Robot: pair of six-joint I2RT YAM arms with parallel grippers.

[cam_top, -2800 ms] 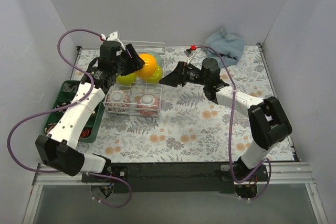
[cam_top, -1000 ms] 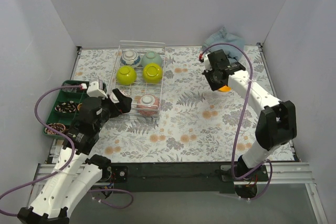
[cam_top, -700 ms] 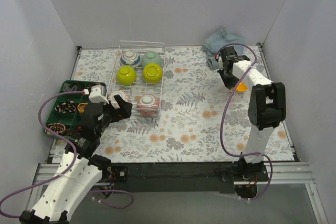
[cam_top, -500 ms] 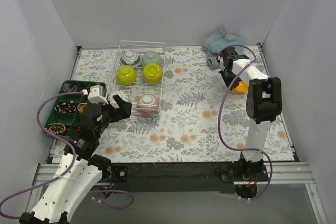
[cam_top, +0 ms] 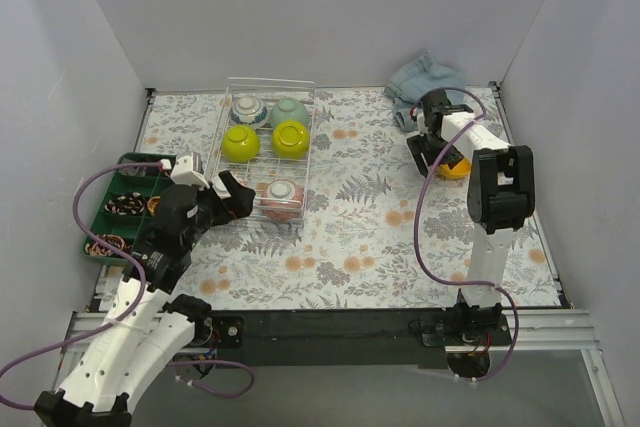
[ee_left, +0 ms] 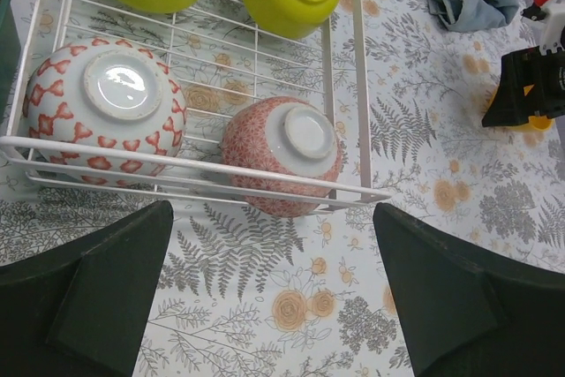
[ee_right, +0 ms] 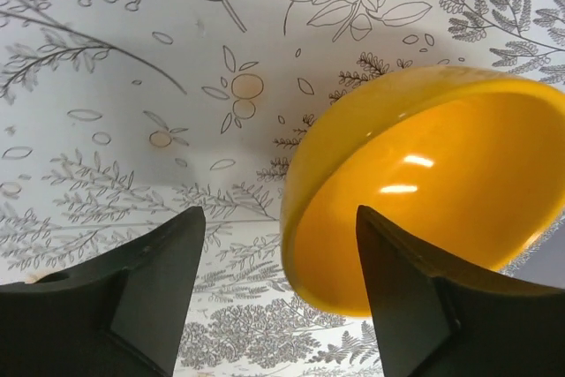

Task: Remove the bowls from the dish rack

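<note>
The wire dish rack (cam_top: 313, 117) holds a blue-and-white bowl (cam_top: 248, 109), a pale green bowl (cam_top: 290, 111) and two lime green bowls (cam_top: 241, 143) (cam_top: 291, 138). At its near end lie a pinkish bowl (ee_left: 282, 156) and a whitish bowl with red hearts (ee_left: 101, 108), both upside down. My left gripper (ee_left: 274, 293) hovers open just in front of the rack's near rail, holding nothing. The orange bowl (ee_right: 424, 192) rests on the table at the far right. My right gripper (ee_right: 278, 297) is open, its fingers apart on either side of that bowl's rim.
A dark green compartment tray (cam_top: 120, 207) with small items sits left of the rack, beside my left arm. A crumpled blue cloth (cam_top: 425, 82) lies at the back right, just behind the orange bowl. Grey walls close in three sides of the floral tablecloth.
My left gripper lifted the orange bowl from the rack; my right gripper took it over, carried it to the far right and has just opened, letting it go. The left gripper has moved from over the back of the rack to in front of its near rail.
</note>
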